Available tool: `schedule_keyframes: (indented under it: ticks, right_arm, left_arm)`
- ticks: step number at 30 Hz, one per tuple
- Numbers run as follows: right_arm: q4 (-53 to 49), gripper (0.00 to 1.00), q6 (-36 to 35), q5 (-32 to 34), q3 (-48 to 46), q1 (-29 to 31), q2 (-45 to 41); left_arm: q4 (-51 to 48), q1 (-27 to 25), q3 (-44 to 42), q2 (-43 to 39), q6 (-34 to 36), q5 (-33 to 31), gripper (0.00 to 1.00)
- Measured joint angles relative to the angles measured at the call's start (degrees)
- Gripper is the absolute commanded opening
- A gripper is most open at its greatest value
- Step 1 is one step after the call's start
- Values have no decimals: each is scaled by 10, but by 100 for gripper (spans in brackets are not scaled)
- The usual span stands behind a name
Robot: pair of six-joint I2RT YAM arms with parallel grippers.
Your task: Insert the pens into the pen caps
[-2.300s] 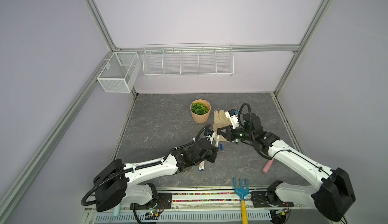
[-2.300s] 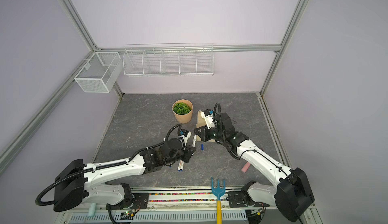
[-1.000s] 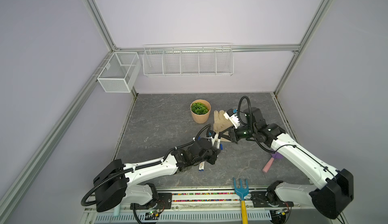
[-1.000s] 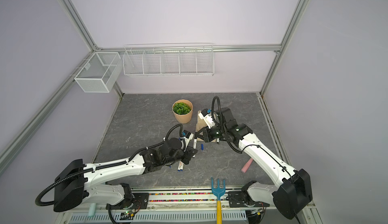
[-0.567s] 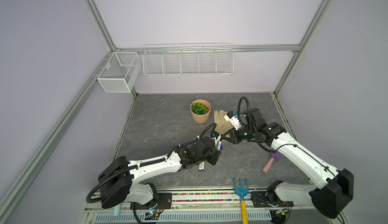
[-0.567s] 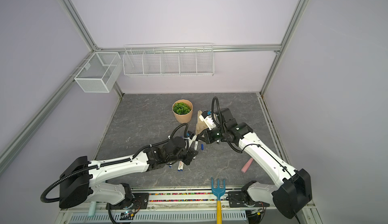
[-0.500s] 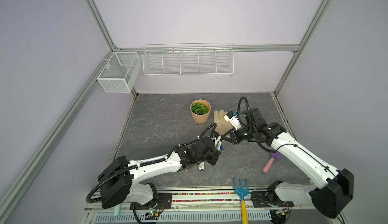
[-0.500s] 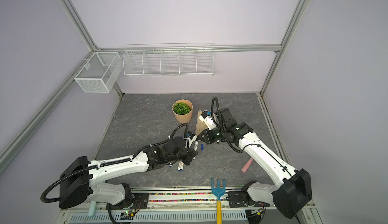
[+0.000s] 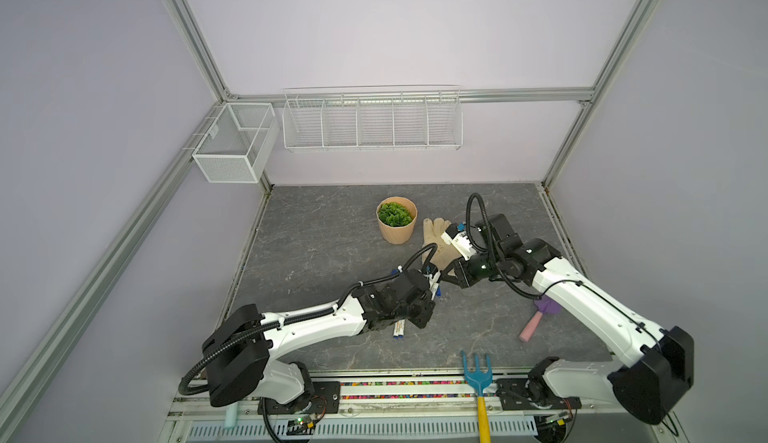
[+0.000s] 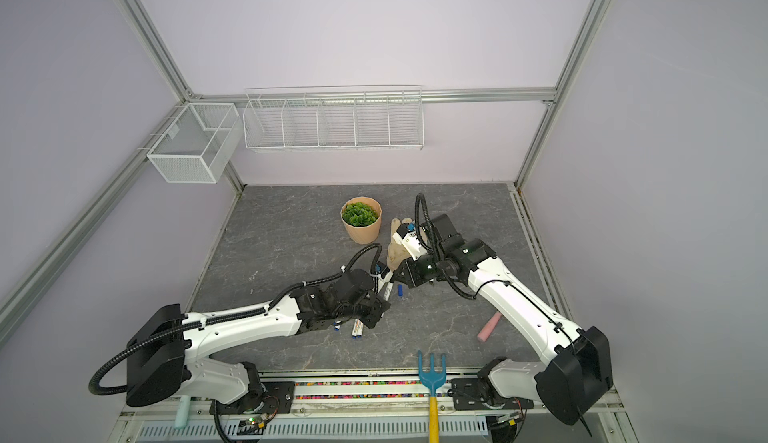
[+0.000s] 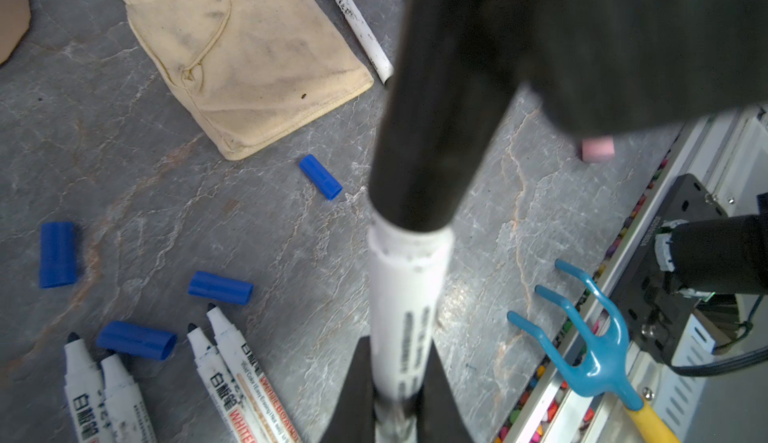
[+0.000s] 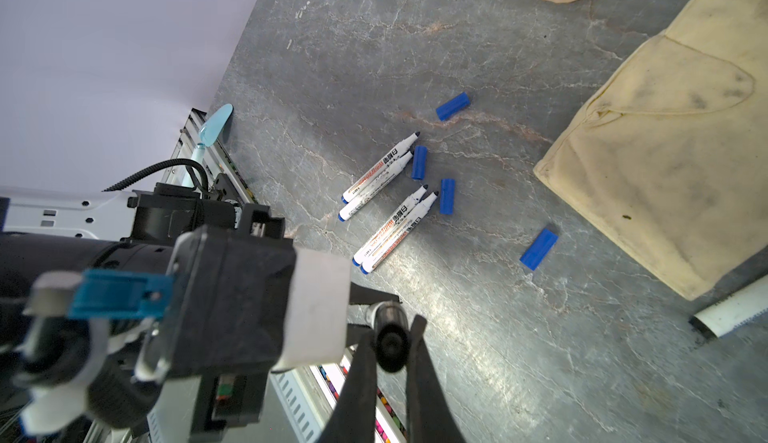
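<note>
**Pressing the black cap home on the held pen**

The left pincer [image 11: 397,349] is clamped on the barrel of a white pen [image 11: 405,291], holding it clear of the worktop [image 11: 291,233]. The right pincer [image 12: 392,331] is clamped on a black cap [image 11: 428,137] that covers the pen's tip. In a top view the two meet mid-worktop. From that meeting point the glove [image 9: 440,250] lies at 12 o'clock and four bare pens [image 9: 399,329] at 7 o'clock, partly under the left arm. Four blue caps [image 11: 220,287] lie loose near those pens.

The cap's rim sits at the pen's white collar, and whether it has clicked fully on cannot be told. The step in hand looks like the final push.

To do it well, the right arm should drive straight along the pen's length, with cap and barrel on one line. Any sideways load could swivel the smooth barrel in the left grip. The left pincer should hold firm and brace against the push. Neither grip should let go until the rim meets the collar step all round.
</note>
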Motion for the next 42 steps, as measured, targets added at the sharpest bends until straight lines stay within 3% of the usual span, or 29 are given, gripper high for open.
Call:
schedule_keyframes:
  ticks: [35,42]
  right_arm:
    - [-26,8,12,-64,9,9,43]
    - [-10,8,20,-89,6,13,43]
  left_arm:
    - [-25,-17,-25,-28,30,-19,0]
    - [-24,-17,-46,-69,24,-19,0]
